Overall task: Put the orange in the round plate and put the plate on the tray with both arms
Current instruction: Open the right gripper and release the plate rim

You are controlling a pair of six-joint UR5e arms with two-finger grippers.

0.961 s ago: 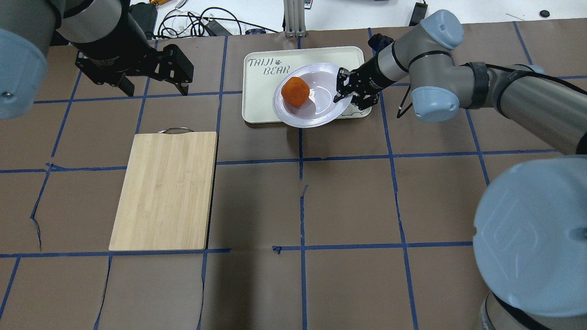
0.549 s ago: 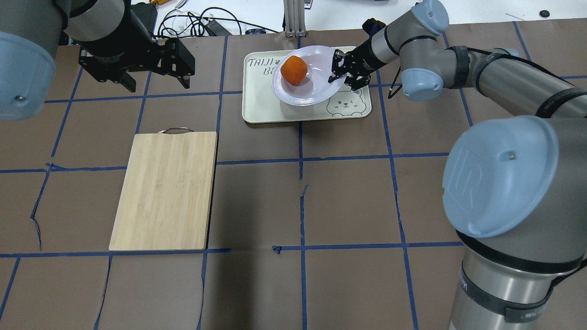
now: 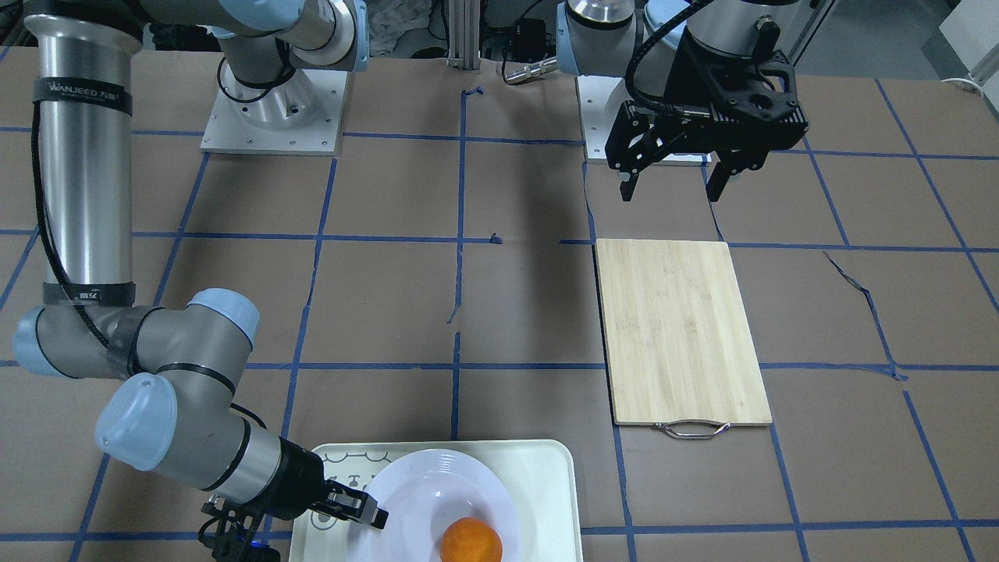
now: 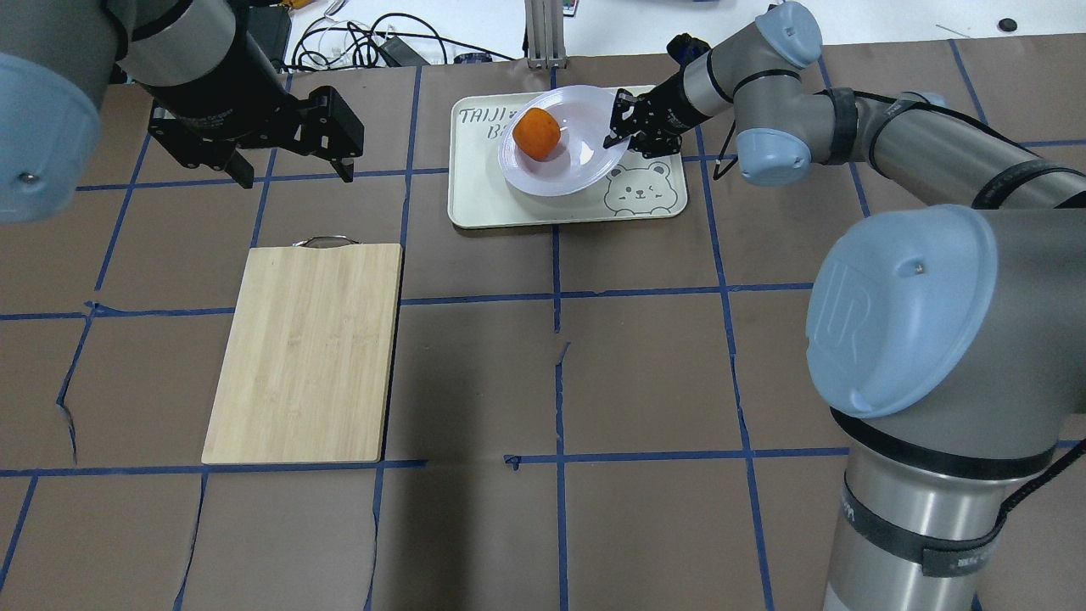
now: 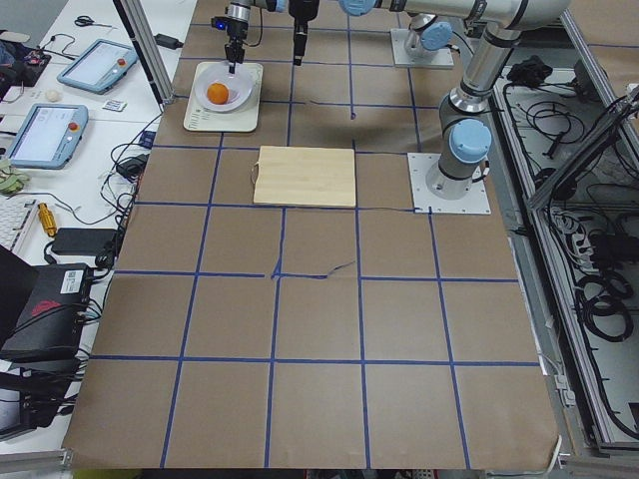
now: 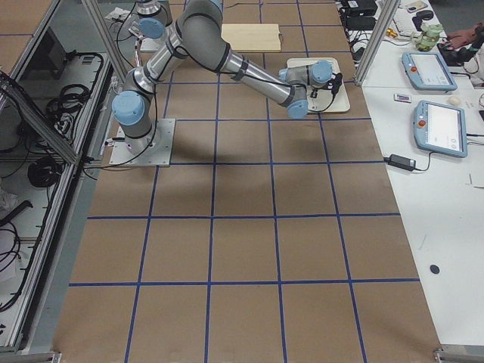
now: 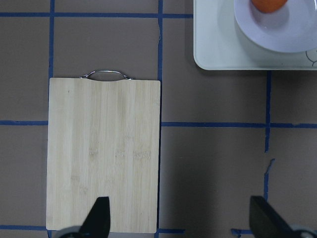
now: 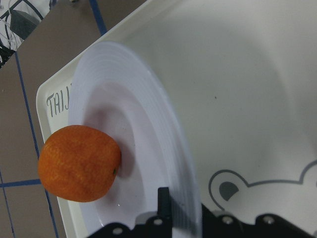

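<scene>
Left gripper [image 4: 297, 174] hangs wide open and empty beyond the bamboo cutting board [image 4: 305, 352], barely shifted. In the last second the round plate [image 4: 577, 161], orange [image 4: 536, 133] in its well, has gone from overhanging the tray [image 4: 484, 204] to sitting over it, bear print now uncovered. Right gripper [image 4: 626, 136] stays pinched on the plate's rim; can't tell if the plate is seated, so set-down and release likely remain.

Overhead and front cameras face each other, sharing the tray [image 4: 481, 193].

The orange [image 4: 536, 133] in the round plate [image 4: 570, 163] over the tray [image 4: 484, 201]; cutting board [image 4: 305, 352] left, nearer the robot
</scene>
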